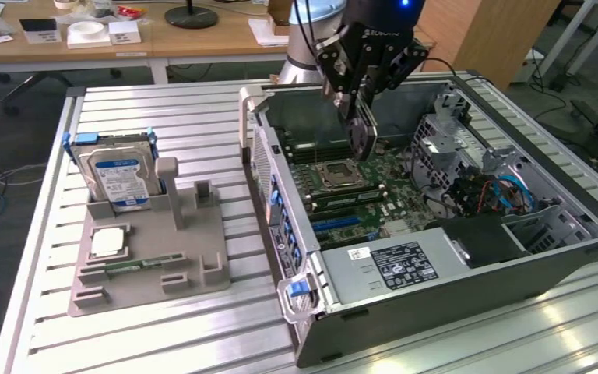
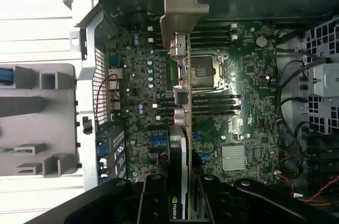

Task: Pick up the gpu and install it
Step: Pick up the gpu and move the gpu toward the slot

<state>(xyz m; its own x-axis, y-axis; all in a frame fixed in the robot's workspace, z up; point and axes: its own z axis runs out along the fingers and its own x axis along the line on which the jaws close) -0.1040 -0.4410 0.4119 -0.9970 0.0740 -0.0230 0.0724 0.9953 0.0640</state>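
Note:
My gripper hangs over the open computer case, shut on the gpu. The card hangs edge-down from the fingers, above the green motherboard and close to the processor socket. In the wrist view the gpu shows edge-on between the two black fingers of the gripper. Its silver end bracket points toward the top of that view. The card's lower edge looks clear of the board; whether it touches a slot I cannot tell.
A grey holder on the slatted metal table carries a hard drive with a blue-white label, a thin green memory stick and a small square chip. Drive cages and cables crowd the case at the exterior view's right.

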